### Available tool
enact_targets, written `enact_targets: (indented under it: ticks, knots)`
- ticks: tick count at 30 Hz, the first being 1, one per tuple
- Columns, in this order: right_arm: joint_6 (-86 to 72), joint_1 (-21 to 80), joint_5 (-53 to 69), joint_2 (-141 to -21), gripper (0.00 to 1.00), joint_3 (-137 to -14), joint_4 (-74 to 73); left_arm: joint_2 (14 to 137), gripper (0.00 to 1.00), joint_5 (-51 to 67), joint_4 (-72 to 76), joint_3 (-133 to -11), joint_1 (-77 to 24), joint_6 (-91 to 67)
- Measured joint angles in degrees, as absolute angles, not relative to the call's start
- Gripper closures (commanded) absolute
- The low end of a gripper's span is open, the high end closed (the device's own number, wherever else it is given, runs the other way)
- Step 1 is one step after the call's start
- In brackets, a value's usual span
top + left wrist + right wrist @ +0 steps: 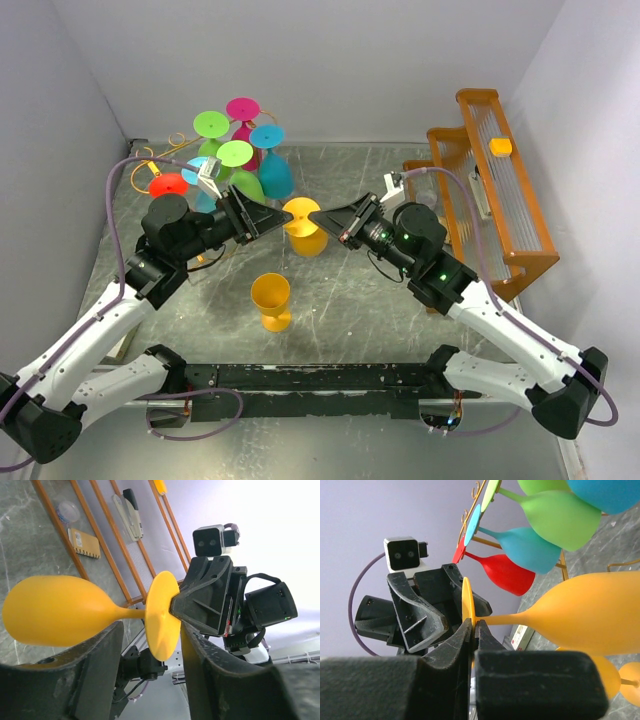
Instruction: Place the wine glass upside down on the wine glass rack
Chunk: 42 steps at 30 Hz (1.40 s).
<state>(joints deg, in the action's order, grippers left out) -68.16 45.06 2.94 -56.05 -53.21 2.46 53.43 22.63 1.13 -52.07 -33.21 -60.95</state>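
Note:
A yellow wine glass (304, 228) hangs upside down in mid-air over the table's middle, foot up. My right gripper (322, 217) is shut on the rim of its foot disc; the right wrist view shows the fingers pinching the disc (474, 628), with the bowl (590, 615) to the right. My left gripper (276, 221) is open on the other side. In the left wrist view the foot (162, 615) sits between its spread fingers (150, 652). The gold wire rack (150, 166) stands at the back left, with several coloured glasses (262, 165) hanging on it upside down.
A second yellow glass (271, 300) stands upright on the table, near the front middle. A wooden slatted rack (510, 190) fills the right side, with a small yellow item (500, 147) on it. Grey walls close the back and both sides.

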Motion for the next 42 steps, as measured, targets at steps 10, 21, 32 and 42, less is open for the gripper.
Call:
enact_targets:
  ticks: [10,21,32,42]
  knots:
    - [-68.1,45.1,4.8,-56.4,1.0,-52.5,4.2,53.6,0.69,23.4,6.9,-49.2,-33.2,-65.0]
    - [-66.8,44.9,5.8,-56.2,0.58,-52.0,5.7,54.6,0.93,24.5,10.7,-48.7,-33.2,-69.2]
    - [-60.1,45.0,2.5,-50.5,0.35,-52.0,3.0,61.2,0.93,28.7,8.5,-61.3,-31.0,-68.9]
    - [-51.0,45.0,2.1,-46.0,0.32,-53.5,3.6,66.8,0.93,34.7,11.7,-78.0,-17.2,-67.8]
